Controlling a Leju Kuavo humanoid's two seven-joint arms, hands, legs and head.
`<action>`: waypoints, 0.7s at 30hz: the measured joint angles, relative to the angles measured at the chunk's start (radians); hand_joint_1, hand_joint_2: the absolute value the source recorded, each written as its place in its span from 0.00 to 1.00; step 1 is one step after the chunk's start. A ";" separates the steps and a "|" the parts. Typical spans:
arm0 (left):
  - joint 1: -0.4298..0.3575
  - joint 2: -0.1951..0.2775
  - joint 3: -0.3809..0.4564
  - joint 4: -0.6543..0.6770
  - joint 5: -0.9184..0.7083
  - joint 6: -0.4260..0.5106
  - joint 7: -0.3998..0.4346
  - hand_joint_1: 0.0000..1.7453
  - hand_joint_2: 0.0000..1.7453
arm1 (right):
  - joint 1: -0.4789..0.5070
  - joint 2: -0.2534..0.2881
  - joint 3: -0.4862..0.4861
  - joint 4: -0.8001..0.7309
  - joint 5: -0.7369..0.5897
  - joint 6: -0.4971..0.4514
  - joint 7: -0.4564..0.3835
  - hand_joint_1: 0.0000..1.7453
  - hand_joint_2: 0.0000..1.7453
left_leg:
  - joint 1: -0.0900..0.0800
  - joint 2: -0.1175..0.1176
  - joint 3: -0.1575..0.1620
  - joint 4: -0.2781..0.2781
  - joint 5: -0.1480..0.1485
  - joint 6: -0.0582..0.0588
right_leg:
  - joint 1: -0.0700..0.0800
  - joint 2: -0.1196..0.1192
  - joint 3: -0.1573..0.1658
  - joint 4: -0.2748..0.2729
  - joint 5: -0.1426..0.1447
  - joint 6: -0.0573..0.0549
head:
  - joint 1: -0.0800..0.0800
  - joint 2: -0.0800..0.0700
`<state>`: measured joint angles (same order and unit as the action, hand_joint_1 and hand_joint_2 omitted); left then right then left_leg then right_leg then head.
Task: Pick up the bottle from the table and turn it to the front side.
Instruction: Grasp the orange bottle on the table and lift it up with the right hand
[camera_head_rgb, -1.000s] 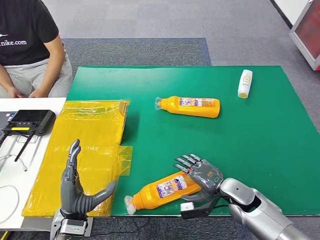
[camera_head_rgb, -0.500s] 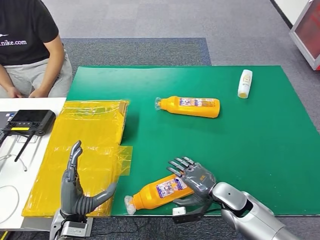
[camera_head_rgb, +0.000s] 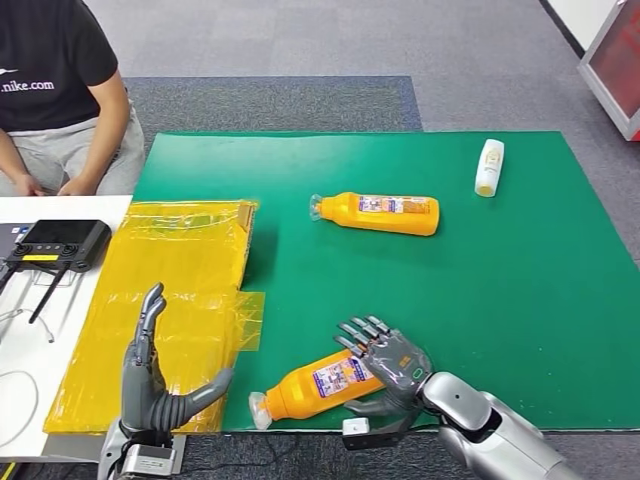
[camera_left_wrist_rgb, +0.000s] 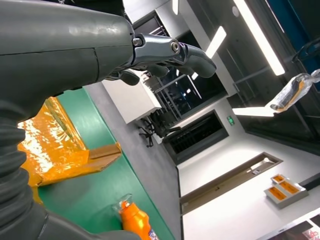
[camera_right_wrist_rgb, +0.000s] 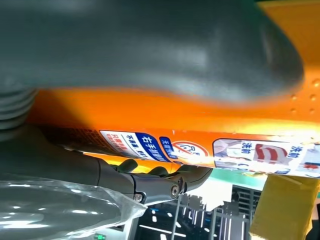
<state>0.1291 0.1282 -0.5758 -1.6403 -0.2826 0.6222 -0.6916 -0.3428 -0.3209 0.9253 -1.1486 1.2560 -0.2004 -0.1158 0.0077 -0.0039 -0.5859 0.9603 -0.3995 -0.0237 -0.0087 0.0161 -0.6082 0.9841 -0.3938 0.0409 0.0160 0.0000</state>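
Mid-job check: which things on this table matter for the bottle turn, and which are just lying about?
Job:
- near orange bottle, lying at the mat's front edge
- right hand, fingers spread over that bottle's base end

Lying about:
- far orange bottle
- small white bottle
- yellow wrapped box
- black controller
- left hand, raised and holding nothing

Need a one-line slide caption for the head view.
Right hand over the near orange bottle at the green mat's front edge; left hand raised, fingers apart, holding nothing.
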 joint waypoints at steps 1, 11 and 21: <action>0.000 0.001 0.000 0.000 0.000 0.000 0.000 0.00 1.00 | -0.001 0.002 -0.001 0.007 0.000 -0.003 0.000 0.65 1.00 | 0.000 0.000 0.000 0.000 0.000 0.000 | 0.000 0.000 0.000 0.000 0.000 0.000 | 0.000 0.000; 0.003 0.007 0.003 0.000 -0.008 0.001 0.000 0.00 1.00 | 0.007 0.034 -0.020 0.082 0.048 -0.087 0.038 1.00 1.00 | 0.000 0.000 0.004 0.000 0.000 0.000 | 0.000 0.000 0.004 0.000 0.001 0.000 | 0.000 0.000; 0.008 0.009 0.010 0.000 -0.019 -0.013 0.000 0.00 1.00 | -0.001 0.076 -0.029 0.194 0.242 -0.229 0.110 1.00 1.00 | 0.000 0.000 0.007 0.000 0.001 0.000 | 0.000 0.000 0.006 0.000 0.002 -0.001 | 0.000 0.000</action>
<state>0.1375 0.1370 -0.5653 -1.6403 -0.3012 0.6095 -0.6916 -0.3438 -0.2453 0.8964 -0.9550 1.4980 -0.4291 -0.0058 0.0076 -0.0038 -0.5788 0.9603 -0.3982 -0.0240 -0.0087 0.0161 -0.6022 0.9837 -0.3915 0.0397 0.0160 0.0000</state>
